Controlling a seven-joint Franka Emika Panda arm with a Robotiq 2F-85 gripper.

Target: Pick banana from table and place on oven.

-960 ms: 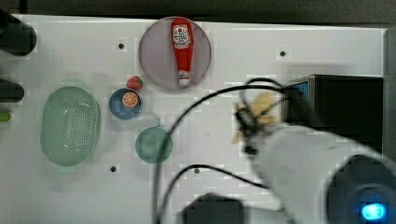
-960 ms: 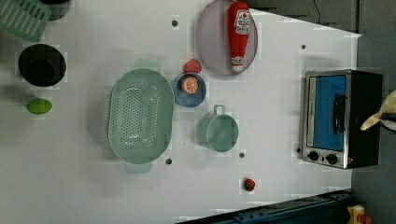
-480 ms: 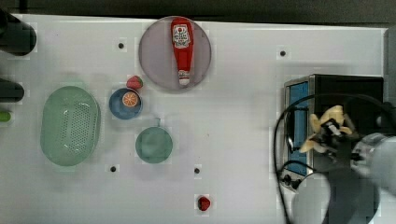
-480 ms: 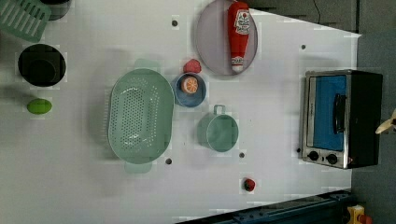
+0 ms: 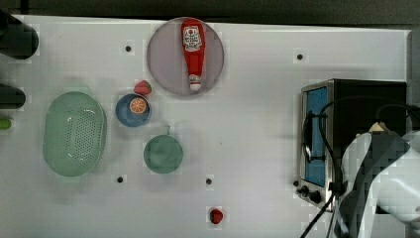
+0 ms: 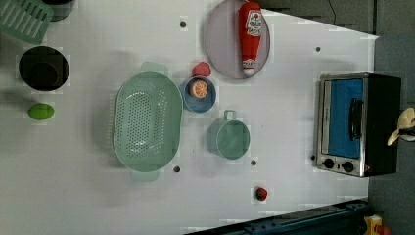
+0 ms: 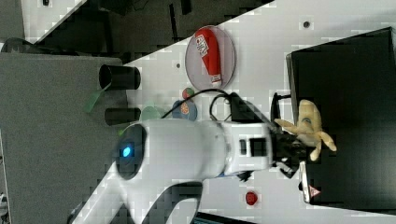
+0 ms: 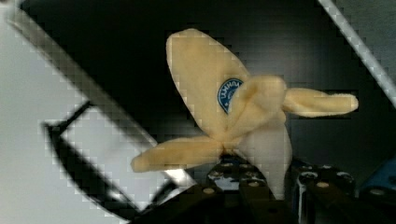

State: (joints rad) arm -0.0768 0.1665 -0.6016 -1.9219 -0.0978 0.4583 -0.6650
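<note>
The pale yellow banana (image 7: 308, 127), its peel pieces splayed, hangs over the black top of the oven (image 7: 355, 84). My gripper (image 7: 288, 154) is shut on its lower end. In the wrist view the banana (image 8: 233, 107) sits just beyond my gripper (image 8: 254, 175), with the oven's top (image 8: 116, 42) behind it. Whether it touches the top I cannot tell. In the top view my white arm (image 5: 386, 183) covers the oven's (image 5: 366, 104) near corner, and a banana tip (image 5: 377, 127) peeks out. In the left view the banana (image 6: 403, 125) is at the oven's (image 6: 381, 122) right side.
On the white table (image 5: 257, 124) are a ketchup bottle (image 5: 192, 49) on a grey plate (image 5: 163, 64), a blue bowl with an orange slice (image 5: 133, 109), a teal cup (image 5: 163, 153), a green colander (image 5: 74, 134) and two strawberries (image 5: 216, 216). Black cylinders (image 5: 17, 39) stand at the top view's left edge.
My arm has carried the banana from beside the oven toward the top view's right, so it now hangs over the oven's top. The grip has stayed shut.
</note>
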